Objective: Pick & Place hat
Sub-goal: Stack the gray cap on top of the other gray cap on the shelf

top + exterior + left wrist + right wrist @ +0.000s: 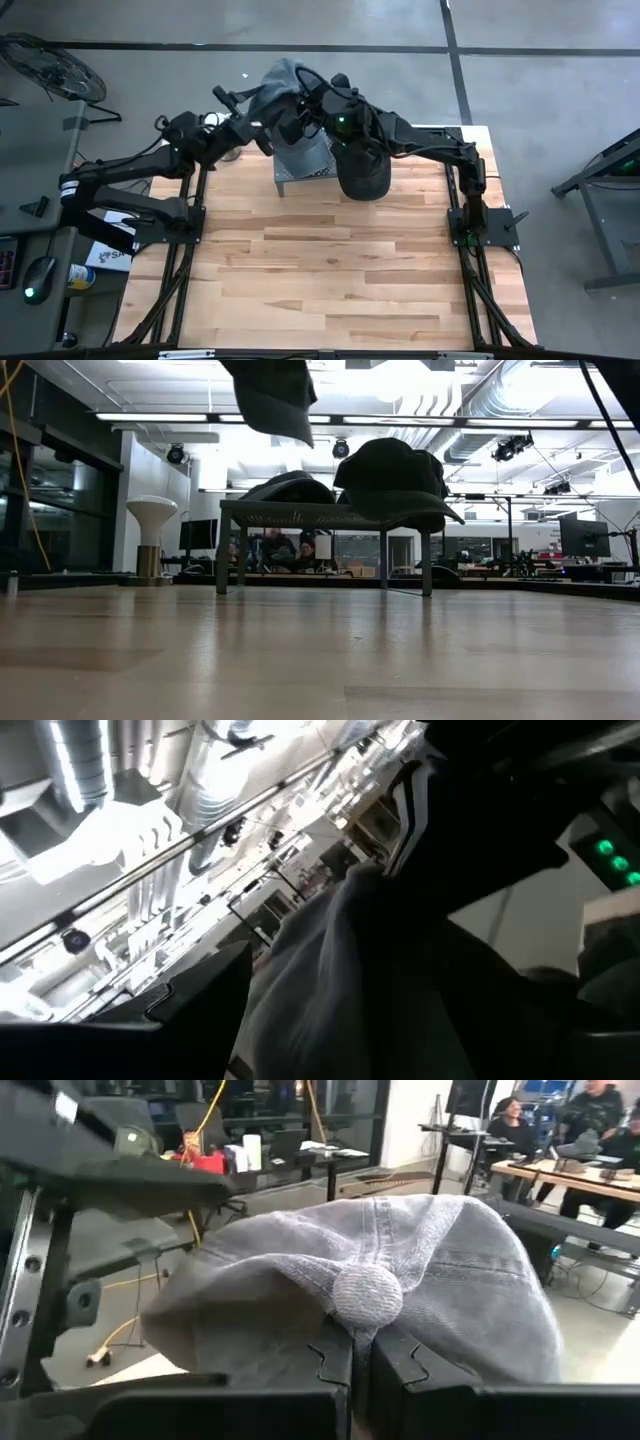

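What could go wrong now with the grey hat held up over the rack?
1. The right gripper pinches only a fold of the grey hat near its top button, so it might slip free.
2. The open left gripper is close by, so the arms could collide.
3. The black hat overhangs the rack and could get knocked off.

Bright ceiling strip lights (200, 416) glare in the low view; the hats show as dark silhouettes. The left wrist view is blurred.
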You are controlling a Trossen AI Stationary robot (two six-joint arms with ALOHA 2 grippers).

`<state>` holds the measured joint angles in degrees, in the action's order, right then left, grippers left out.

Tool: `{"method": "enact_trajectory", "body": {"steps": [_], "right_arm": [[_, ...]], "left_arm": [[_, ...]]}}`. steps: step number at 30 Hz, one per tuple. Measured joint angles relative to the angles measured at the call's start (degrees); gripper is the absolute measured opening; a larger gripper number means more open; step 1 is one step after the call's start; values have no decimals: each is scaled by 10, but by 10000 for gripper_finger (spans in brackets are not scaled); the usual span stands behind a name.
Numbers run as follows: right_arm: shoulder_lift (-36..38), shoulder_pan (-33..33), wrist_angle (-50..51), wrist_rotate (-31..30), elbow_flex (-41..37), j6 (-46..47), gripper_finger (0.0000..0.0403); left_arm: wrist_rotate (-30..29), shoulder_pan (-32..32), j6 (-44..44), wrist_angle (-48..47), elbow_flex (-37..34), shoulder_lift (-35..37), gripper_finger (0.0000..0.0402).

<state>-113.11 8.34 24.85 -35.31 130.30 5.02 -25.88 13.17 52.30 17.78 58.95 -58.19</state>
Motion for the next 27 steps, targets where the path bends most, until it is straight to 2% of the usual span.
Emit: {"method": "enact_trajectory", "body": {"steps": [6, 11, 17, 21, 27], "right_arm": [[-4, -4, -1, 14, 0, 1, 0], [-2, -11, 1, 27, 0, -11, 0], [-2, -17, 4, 24, 2, -25, 0], [-2, -17, 3, 29, 2, -26, 0], [-1, -18, 2, 42, 3, -26, 0]], "left_arm": [[-61, -6, 16, -83, 70, -51, 309], [-75, -5, 15, -123, 111, -70, 309], [-87, -5, 12, -145, 120, -73, 305], [-95, -5, -3, -150, 120, -73, 275], [-99, -17, -5, -152, 120, -73, 195]]}}
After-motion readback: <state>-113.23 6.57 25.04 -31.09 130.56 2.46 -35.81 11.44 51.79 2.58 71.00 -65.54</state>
